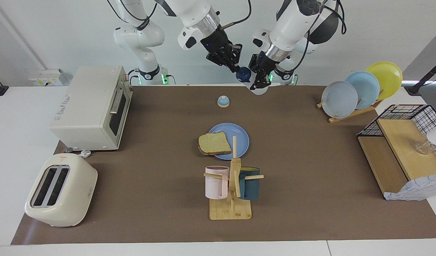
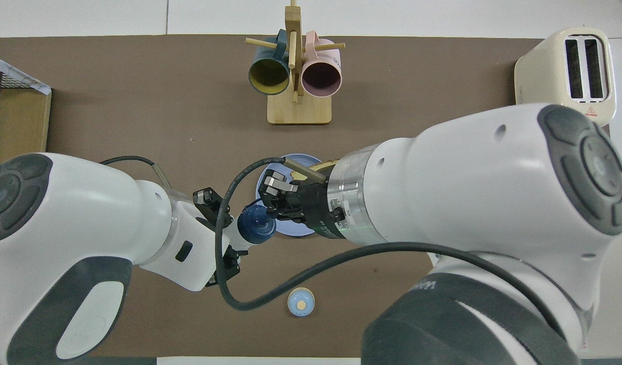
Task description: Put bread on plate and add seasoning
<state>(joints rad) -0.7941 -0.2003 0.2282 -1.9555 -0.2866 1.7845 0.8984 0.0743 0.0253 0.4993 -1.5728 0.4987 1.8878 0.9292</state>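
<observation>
The bread (image 1: 215,143) lies on the blue plate (image 1: 237,133) mid-table, overhanging the rim toward the right arm's end. High over the table edge at the robots' end, my left gripper (image 1: 257,83) is shut on the seasoning (image 1: 262,90), a white bottle tilted so its navy cap (image 1: 243,74) points at my right gripper (image 1: 238,69). That one is shut, fingertips against the cap. From overhead, the cap (image 2: 255,226) sits between the left gripper (image 2: 224,234) and right gripper (image 2: 270,204), which cover most of the plate (image 2: 293,230) and bread (image 2: 321,165).
A small blue-topped bell (image 1: 223,101) stands between plate and robots. A mug tree (image 1: 232,188) with two mugs is farther out. Oven (image 1: 93,106) and toaster (image 1: 61,190) occupy the right arm's end; plate rack (image 1: 360,89) and wire shelf (image 1: 402,153) the left arm's end.
</observation>
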